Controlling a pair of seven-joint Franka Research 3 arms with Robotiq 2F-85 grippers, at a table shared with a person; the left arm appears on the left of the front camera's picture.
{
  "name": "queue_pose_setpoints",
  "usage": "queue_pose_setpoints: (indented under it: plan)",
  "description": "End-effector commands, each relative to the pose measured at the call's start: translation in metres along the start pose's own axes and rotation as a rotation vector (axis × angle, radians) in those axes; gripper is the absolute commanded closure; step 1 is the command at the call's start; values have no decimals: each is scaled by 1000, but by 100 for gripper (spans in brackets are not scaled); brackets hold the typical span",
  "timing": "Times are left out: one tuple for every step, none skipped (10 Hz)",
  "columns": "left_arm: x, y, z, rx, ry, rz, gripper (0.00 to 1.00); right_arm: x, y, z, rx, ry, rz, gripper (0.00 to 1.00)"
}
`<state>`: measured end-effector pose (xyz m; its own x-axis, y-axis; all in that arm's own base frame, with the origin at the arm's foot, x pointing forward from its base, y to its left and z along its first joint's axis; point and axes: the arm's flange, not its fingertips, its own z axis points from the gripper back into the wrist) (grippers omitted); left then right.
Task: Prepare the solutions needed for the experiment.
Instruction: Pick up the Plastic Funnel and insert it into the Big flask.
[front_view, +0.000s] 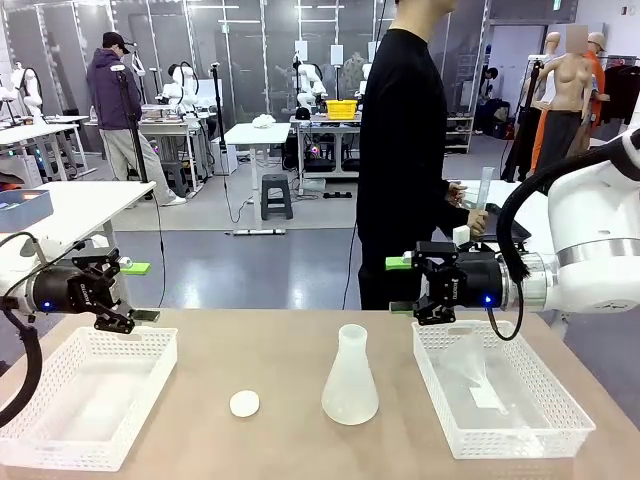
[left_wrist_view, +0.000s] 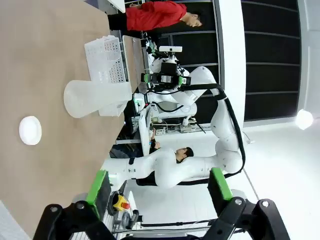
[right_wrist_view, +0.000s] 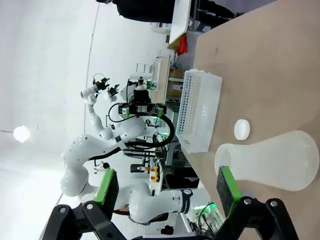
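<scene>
Your left gripper (front_view: 140, 292) hangs with its jaws spread wide and nothing between them, over the far inner corner of the left white perforated plastic basket (front_view: 60, 455). Your right gripper (front_view: 400, 285) is likewise wide and holds nothing, above the far inner corner of the right white perforated plastic basket (front_view: 520, 440), where a clear plastic piece (front_view: 478, 378) lies, too faint to name. Between the baskets, on the light brown wooden table (front_view: 290, 335), a translucent white conical flask (front_view: 350, 378) stands upright, with a small white round disc (front_view: 244, 403) near it on the robot's left. At the far side a person in black turns to a side table; the person's hand (front_view: 476, 222) holds a tall clear cylinder (front_view: 485, 186). You cannot tell whether it carries the pale yellow-green liquid: the cylinder is too small to read.
</scene>
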<state>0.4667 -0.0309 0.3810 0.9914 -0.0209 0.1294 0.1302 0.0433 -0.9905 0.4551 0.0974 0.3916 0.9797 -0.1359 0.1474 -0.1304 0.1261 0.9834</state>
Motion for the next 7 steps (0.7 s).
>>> queue_pose_setpoints:
  plan:
    - [8, -10, -4, -53, -24, 22, 0, 4, 3, 3, 35, 43, -12, 0]
    - [9, -11, -3, -57, -34, 26, 0, 5, 5, 5, 50, 34, -17, 0]
    - [13, -10, -1, -23, -69, 41, 0, -1, 2, 2, 19, 11, -1, 0]
    - [3, -3, -3, -23, -18, 13, 0, -1, 2, 2, 19, 11, -1, 0]
    - [3, -3, -3, -23, -18, 13, 0, -1, 2, 2, 19, 11, -1, 0]
    - [3, -3, -3, -23, -18, 13, 0, -1, 2, 2, 19, 11, -1, 0]
    - [3, -3, -3, -23, -18, 13, 0, -1, 2, 2, 19, 11, -1, 0]
